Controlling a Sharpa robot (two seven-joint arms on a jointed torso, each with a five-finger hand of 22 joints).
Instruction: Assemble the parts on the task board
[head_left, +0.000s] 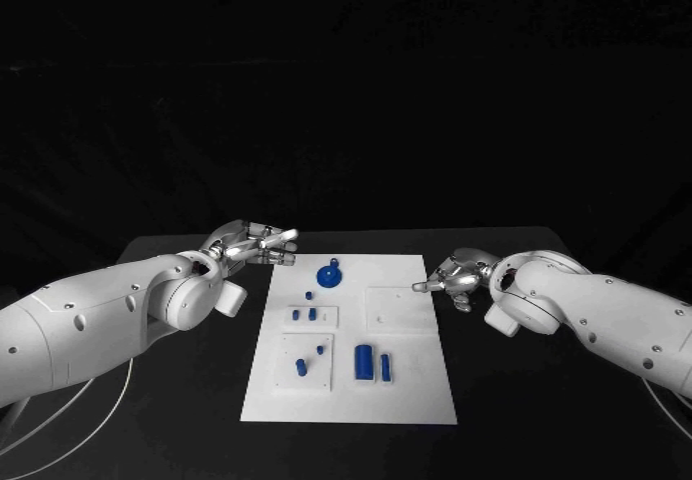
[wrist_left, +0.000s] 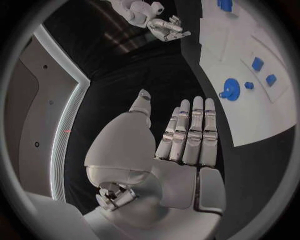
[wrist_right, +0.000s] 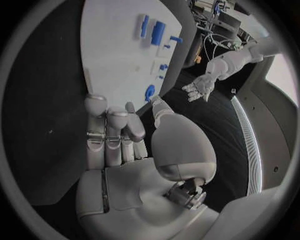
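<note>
The white task board (head_left: 392, 404) lies in the middle of the black table. At its far end sits a round blue part (head_left: 329, 274), with small blue pegs (head_left: 303, 314) nearer and two blue blocks (head_left: 374, 364) lying flat toward the near end. My left hand (head_left: 254, 246) hovers off the board's far left corner, fingers spread, holding nothing. My right hand (head_left: 454, 280) hangs at the board's right edge, also holding nothing. In the left wrist view my left hand's fingers (wrist_left: 190, 132) stretch toward the round part (wrist_left: 230, 90). The right wrist view has my right hand (wrist_right: 119, 137) beside the board (wrist_right: 112, 55).
Raised square plates (head_left: 400, 306) divide the board's surface. Black table surface (head_left: 173, 400) runs along both sides of the board. Each wrist view catches the other hand across the board: the right hand (wrist_left: 165, 27) and the left hand (wrist_right: 199, 87).
</note>
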